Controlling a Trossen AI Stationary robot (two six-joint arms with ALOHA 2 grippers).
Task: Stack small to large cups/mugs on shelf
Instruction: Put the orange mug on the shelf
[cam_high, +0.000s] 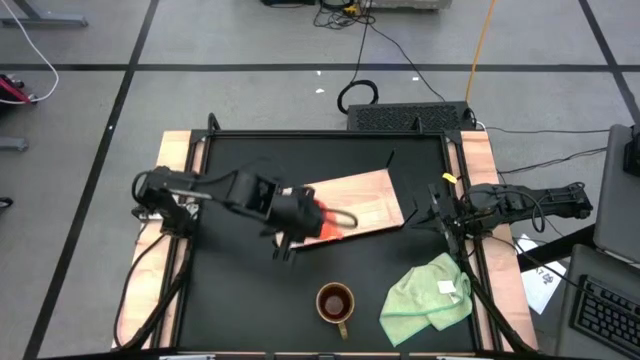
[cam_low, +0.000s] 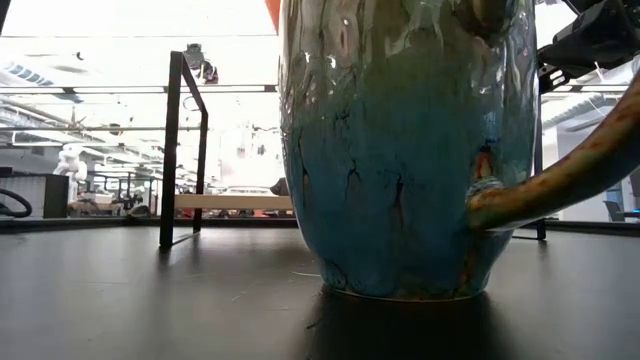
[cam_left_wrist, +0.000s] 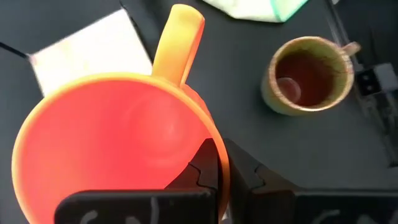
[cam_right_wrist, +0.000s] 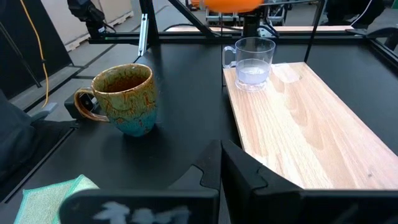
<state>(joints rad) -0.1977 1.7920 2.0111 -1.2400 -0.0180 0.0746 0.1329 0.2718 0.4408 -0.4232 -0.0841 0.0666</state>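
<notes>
My left gripper (cam_high: 318, 217) is clamped on the orange plastic handled cup (cam_left_wrist: 118, 143), hanging over the tiny clear glass cup (cam_right_wrist: 252, 63) on the light wooden board (cam_right_wrist: 311, 130); lowering off-centre could topple it

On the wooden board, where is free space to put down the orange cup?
The wooden board is bare from the clear glass cup toward the right gripper. The left gripper holds the orange cup above the glass cup's end, so that end is crowded. The brown mug and green cloth occupy the near tabletop.
</notes>
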